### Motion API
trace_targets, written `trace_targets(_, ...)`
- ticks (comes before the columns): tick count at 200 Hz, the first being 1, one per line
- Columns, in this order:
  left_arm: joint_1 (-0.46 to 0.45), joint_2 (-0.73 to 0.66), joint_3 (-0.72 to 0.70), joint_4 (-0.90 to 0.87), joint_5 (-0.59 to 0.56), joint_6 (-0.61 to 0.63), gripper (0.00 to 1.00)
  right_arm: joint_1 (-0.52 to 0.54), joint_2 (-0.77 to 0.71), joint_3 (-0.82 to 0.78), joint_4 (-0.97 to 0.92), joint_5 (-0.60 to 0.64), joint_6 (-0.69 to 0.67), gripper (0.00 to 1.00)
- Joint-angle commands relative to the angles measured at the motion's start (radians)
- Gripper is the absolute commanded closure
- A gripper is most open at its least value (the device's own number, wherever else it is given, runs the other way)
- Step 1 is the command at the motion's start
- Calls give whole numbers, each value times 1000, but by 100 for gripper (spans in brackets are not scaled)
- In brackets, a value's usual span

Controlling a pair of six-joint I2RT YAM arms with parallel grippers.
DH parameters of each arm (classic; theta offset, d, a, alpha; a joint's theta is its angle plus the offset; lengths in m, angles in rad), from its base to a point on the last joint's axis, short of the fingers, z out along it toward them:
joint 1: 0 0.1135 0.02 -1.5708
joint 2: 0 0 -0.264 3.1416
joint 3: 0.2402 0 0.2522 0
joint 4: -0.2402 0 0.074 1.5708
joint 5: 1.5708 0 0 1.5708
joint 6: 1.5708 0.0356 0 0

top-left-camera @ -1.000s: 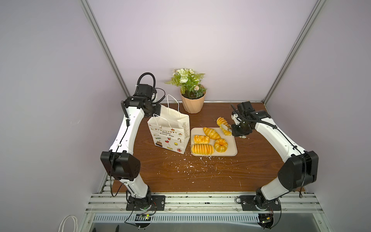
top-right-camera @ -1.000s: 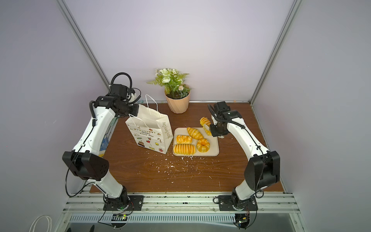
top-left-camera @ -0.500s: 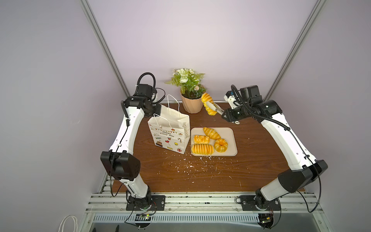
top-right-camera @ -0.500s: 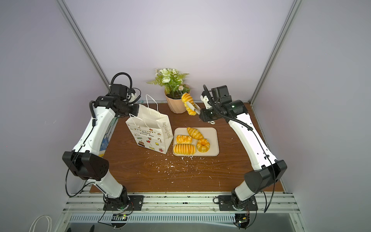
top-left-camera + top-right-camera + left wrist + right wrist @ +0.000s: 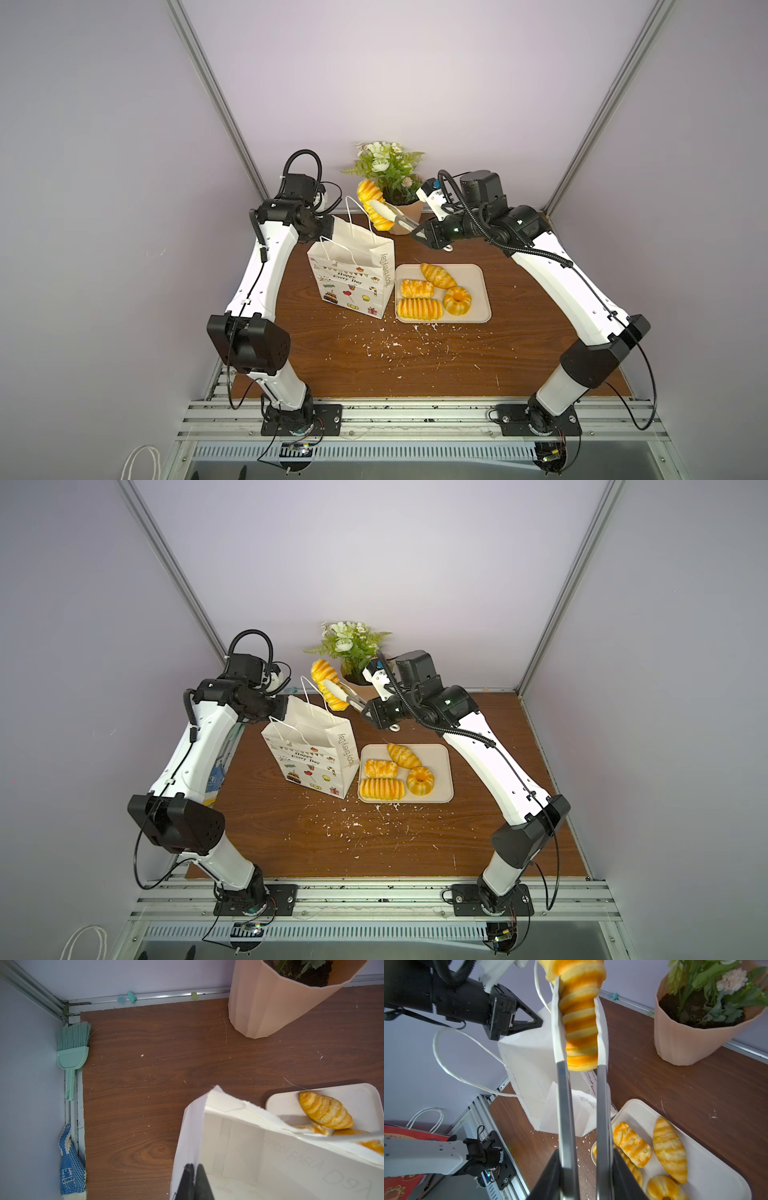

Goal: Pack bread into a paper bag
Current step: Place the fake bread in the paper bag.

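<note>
- Off the table's [image 5: 415, 365] left edge, a mint brush [image 5: 71, 1051] and a blue-dotted glove [image 5: 70, 1165] lie along the metal frame.
- The left gripper [image 5: 194, 1167] has its black fingers pressed together, pinching the back left rim of the paper bag [image 5: 353, 282].
- The bag stands upright with its mouth open, left of the table's middle. Its printed face is turned to the front edge and 2 cord handles arch up over the mouth.
- 1 ridged loaf [image 5: 374, 203] is up in the air. In both top views it shows just past the bag's back right top corner, outside the bag and in front of the peach flowerpot [image 5: 270, 1001].
- White-tipped metal tongs [image 5: 564, 1105] clamp that loaf on 2 sides.
- The right gripper [image 5: 419, 237] is closed around the tongs' 2 arms, squeezing them toward each other.
- The beige tray [image 5: 473, 278] sits just right of the bag, near the table's middle, with 4 pastries on it.
- Those are a braided bun [image 5: 417, 288], a 2nd ridged loaf [image 5: 419, 308], a croissant [image 5: 438, 275] and a ring [image 5: 457, 300].
- White crumbs [image 5: 395, 340] are scattered between the tray and the front edge.
</note>
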Motion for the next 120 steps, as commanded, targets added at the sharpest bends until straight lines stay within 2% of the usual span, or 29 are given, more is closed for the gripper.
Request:
trace_targets(1, -9, -31, -5, -18, 1, -3, 99, 29, -35, 41, 129, -5, 1, 87)
trace_targets(72, -9, 4, 2, -19, -17, -2, 99, 56, -167, -38, 188, 60, -18, 88)
trace_targets(120, -8, 24, 7, -20, -18, -2, 98, 84, -152, -90, 185, -5, -24, 89)
